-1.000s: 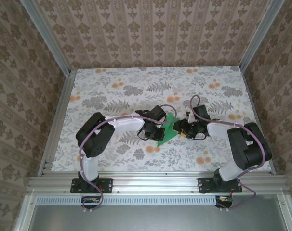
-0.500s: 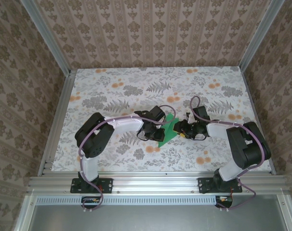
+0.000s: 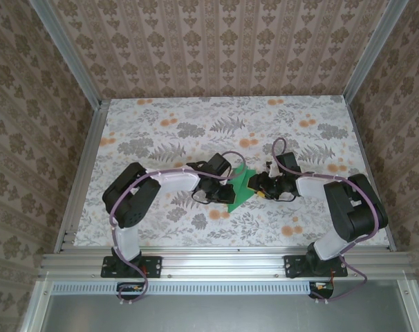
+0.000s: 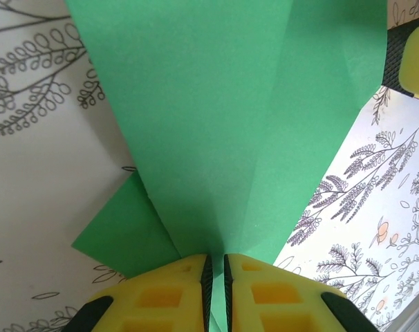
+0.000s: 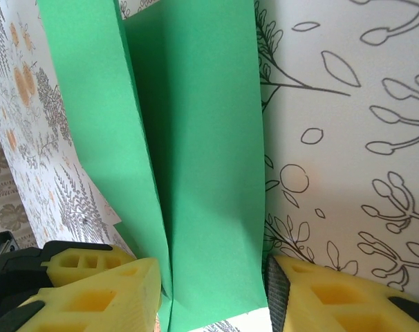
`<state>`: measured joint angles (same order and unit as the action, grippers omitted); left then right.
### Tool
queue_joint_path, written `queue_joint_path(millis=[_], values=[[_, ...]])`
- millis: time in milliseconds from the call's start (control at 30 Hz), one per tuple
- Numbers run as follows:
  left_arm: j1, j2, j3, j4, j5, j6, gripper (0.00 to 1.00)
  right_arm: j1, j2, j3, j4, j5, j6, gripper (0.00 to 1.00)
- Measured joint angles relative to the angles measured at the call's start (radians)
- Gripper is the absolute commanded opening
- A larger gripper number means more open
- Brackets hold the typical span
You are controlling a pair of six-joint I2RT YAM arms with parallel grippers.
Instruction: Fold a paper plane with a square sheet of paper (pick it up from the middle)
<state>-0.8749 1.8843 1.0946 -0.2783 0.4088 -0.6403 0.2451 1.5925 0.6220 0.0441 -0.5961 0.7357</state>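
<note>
The square sheet of paper (image 3: 238,187) is a creased bright green pointed shape at the table's middle, between both grippers. My left gripper (image 3: 227,184) is at its left side. In the left wrist view the yellow fingers (image 4: 161,290) are pinched on a raised centre fold of the paper (image 4: 223,124), with a flap spreading to each side. My right gripper (image 3: 258,185) is at the paper's right side. In the right wrist view its jaws stand apart, one on each side of a folded green strip (image 5: 209,173) that lies flat between them; gripper (image 5: 213,297).
The floral-print table (image 3: 161,131) stretches on all sides of the paper. Aluminium rails (image 3: 81,173) and patterned walls close it in left, right and back. In the left wrist view a yellow and black finger (image 4: 411,59) of the right gripper is at the paper's far corner.
My left arm's wrist and elbow have drifted slightly left, and the paper's tip has tilted a little with it. The right arm has hardly moved.
</note>
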Motion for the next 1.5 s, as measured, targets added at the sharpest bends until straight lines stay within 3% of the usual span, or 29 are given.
queue_joint_path(millis=[667, 800, 1033, 1200, 1267, 1500], values=[[0.026, -0.019, -0.050, 0.060, 0.053, -0.042, 0.17, 0.002, 0.065, 0.052, 0.017, -0.064, -0.013, 0.47], [0.033, -0.025, -0.063, 0.072, 0.060, -0.049, 0.17, 0.002, 0.066, 0.060, 0.000, -0.056, -0.030, 0.40], [0.045, -0.034, -0.074, 0.085, 0.066, -0.057, 0.17, 0.002, 0.056, 0.086, -0.103, 0.018, -0.083, 0.18], [0.045, -0.034, -0.074, 0.092, 0.071, -0.064, 0.18, 0.002, 0.054, 0.090, -0.115, 0.019, -0.089, 0.12], [0.045, -0.034, -0.074, 0.093, 0.071, -0.064, 0.20, 0.002, 0.055, 0.090, -0.114, 0.015, -0.084, 0.05], [0.045, -0.118, -0.095, 0.075, 0.031, -0.056, 0.35, 0.002, 0.054, 0.100, -0.113, 0.005, -0.074, 0.03]])
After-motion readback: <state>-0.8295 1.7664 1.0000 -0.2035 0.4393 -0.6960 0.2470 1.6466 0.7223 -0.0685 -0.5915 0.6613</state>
